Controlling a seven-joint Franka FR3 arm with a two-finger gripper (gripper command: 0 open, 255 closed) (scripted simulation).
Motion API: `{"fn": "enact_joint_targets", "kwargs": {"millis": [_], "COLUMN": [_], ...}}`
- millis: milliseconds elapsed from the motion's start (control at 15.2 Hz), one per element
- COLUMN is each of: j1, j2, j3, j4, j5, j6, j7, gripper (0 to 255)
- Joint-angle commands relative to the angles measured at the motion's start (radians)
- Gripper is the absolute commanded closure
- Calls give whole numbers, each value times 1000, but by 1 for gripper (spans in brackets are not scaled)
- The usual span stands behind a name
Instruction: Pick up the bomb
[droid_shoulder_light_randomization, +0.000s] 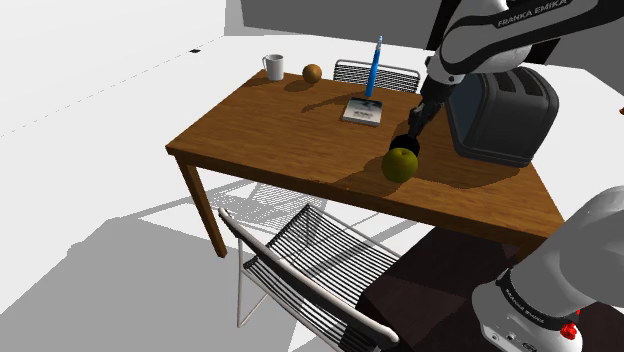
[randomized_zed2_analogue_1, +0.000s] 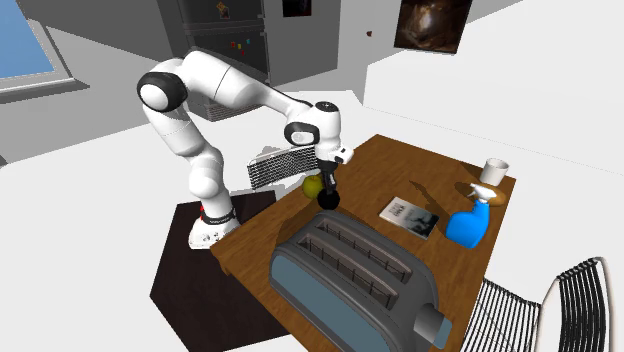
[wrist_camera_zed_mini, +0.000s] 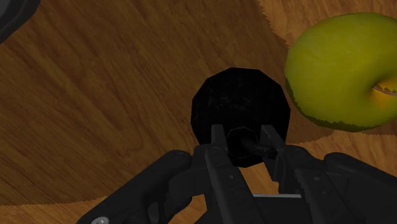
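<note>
A round black bomb (wrist_camera_zed_mini: 242, 102) with a short black neck sits between my gripper's (wrist_camera_zed_mini: 243, 130) two fingers, which are shut on that neck. In the shoulder view the bomb (droid_shoulder_light_randomization: 410, 144) is low over the brown wooden table (droid_shoulder_light_randomization: 290, 120), touching or just beside a yellow-green apple (droid_shoulder_light_randomization: 401, 165), with the gripper (droid_shoulder_light_randomization: 414, 128) directly above it. I cannot tell whether the bomb rests on the table or hangs just clear of it. The second exterior view shows the bomb (randomized_zed2_analogue_1: 327, 199) in front of the apple (randomized_zed2_analogue_1: 313, 186), under the gripper (randomized_zed2_analogue_1: 326, 186).
A large dark toaster (droid_shoulder_light_randomization: 500, 115) stands close by the gripper, toward the shoulder view's right. Farther back are a book (droid_shoulder_light_randomization: 362, 110), a blue spray bottle (droid_shoulder_light_randomization: 374, 68), an orange (droid_shoulder_light_randomization: 312, 72) and a white mug (droid_shoulder_light_randomization: 274, 66). A wire chair (droid_shoulder_light_randomization: 300, 270) stands at the table's front.
</note>
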Motion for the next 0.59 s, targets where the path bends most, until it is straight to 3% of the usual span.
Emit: {"fn": "enact_joint_targets", "kwargs": {"millis": [0,528], "j1": [-1,-4], "j2": [0,-44], "j3": [-1,9], "j4": [-1,71], "j5": [-1,-11], "j6": [0,-115], "j7": [-2,15], "gripper": [255,255]}}
